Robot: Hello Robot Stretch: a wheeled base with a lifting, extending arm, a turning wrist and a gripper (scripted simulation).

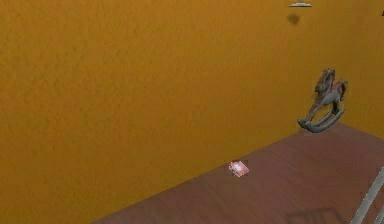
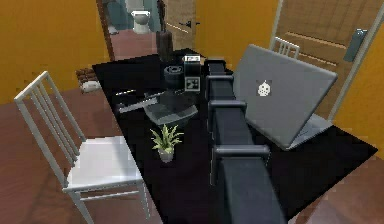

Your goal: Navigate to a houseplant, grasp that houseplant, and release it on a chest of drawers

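Now | houseplant [image 2: 166, 140] on black table [image 2: 330, 165] | fingers [image 2: 135, 103] near it, load: cannot tell

Rocking horse [image 1: 323, 102] rt, pink obj [image 1: 239, 169] on floor [image 1: 300, 185].

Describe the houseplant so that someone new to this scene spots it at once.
Find the long black table in the arm side view, with the open grey laptop on it. Near its edge beside the white slatted chair stands the small houseplant: spiky green leaves in a white pot, the only green thing on the table.
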